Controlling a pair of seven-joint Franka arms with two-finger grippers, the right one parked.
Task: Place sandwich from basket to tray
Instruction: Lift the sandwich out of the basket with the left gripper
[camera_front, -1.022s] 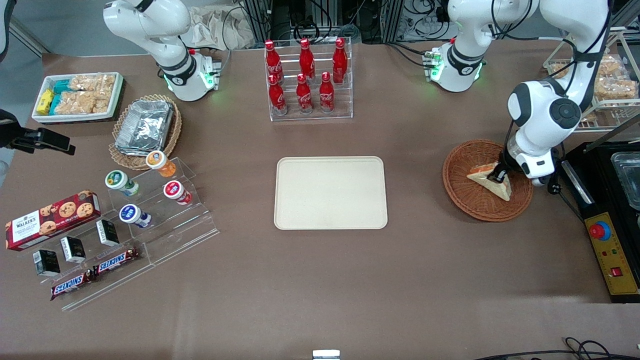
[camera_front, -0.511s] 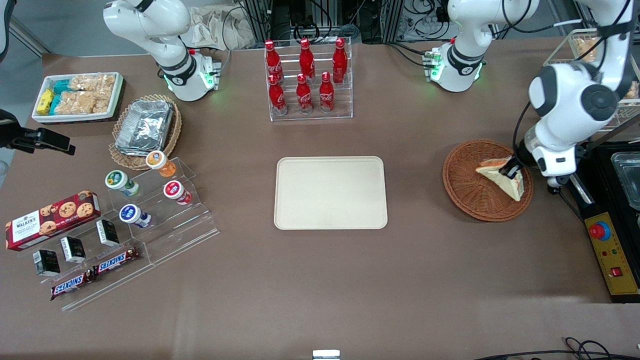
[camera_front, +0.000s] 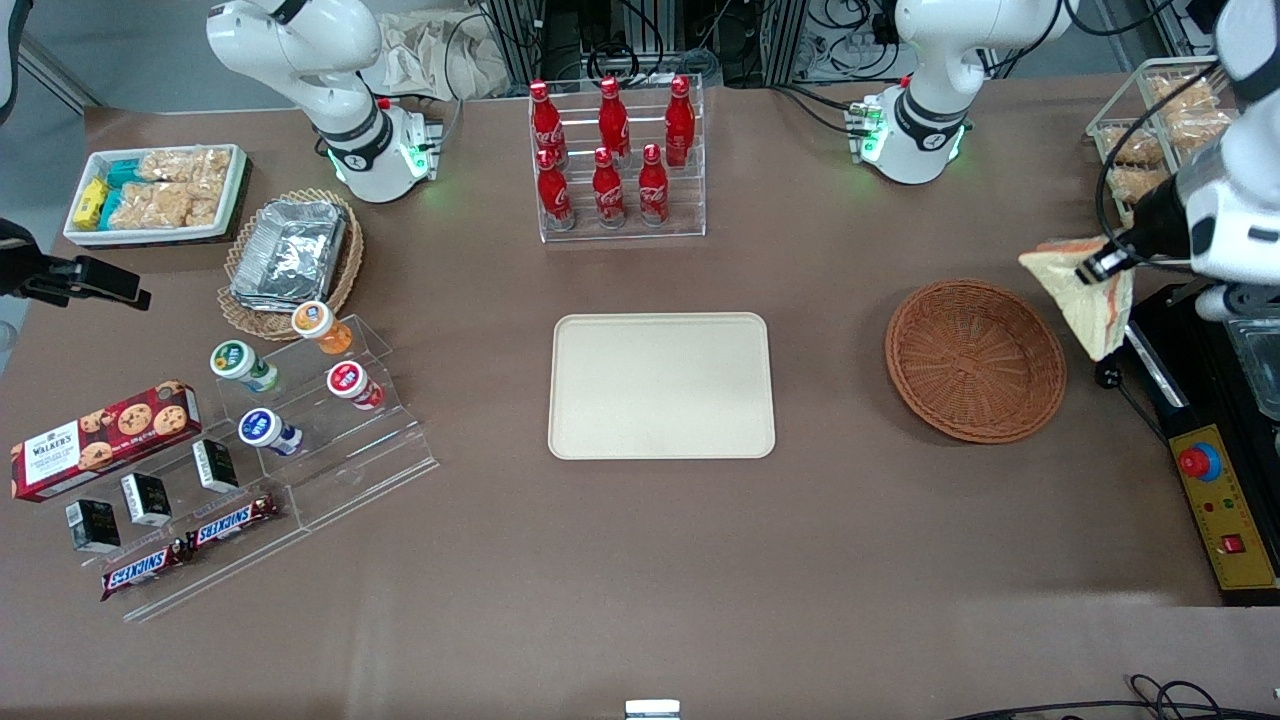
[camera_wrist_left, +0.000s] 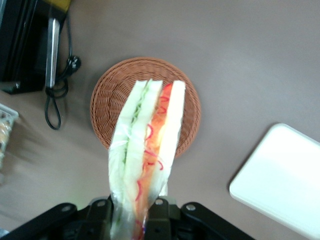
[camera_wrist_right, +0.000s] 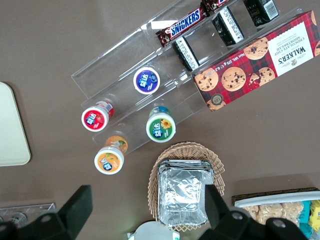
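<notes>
The light, soft, easily crushed sandwich (camera_front: 1082, 294) is held pinched at one end by the tool (camera_front: 1090, 270), high above the emptied basket (camera_front: 975, 360), well apart from the tray (camera_front: 661, 386).

One sandwich (camera_front: 1085, 295), one basket (camera_front: 975, 361), one tray (camera_front: 661, 386), six red bottles (camera_front: 610, 150), four cups (camera_front: 290, 375).

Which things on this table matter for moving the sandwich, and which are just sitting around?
Job: sandwich held in the gripper, lifted above the table; basket; tray.
Lying about: cola bottles, cookie box, foil containers, yogurt cups.
</notes>
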